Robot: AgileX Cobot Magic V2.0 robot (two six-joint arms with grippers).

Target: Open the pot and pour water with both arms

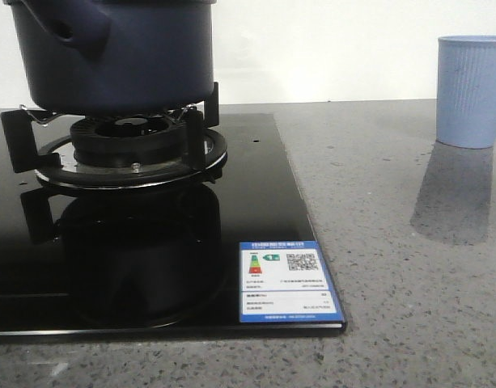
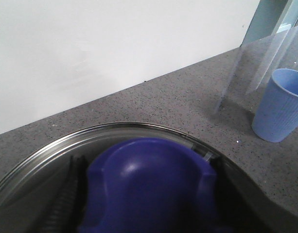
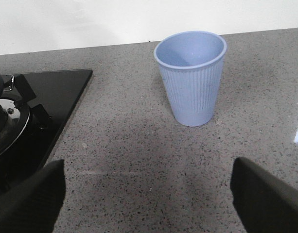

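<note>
The pot (image 1: 110,52) sits upright on the burner (image 1: 130,149) at the left, its stubby handle pointing toward the near left. The cup (image 1: 472,90) stands upright at the far right. The right gripper (image 3: 149,194) hangs spread wide; the left gripper's state cannot be told.

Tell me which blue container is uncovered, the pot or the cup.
The cup: its mouth is open and looks empty. The pot on the burner has its lid on.
</note>
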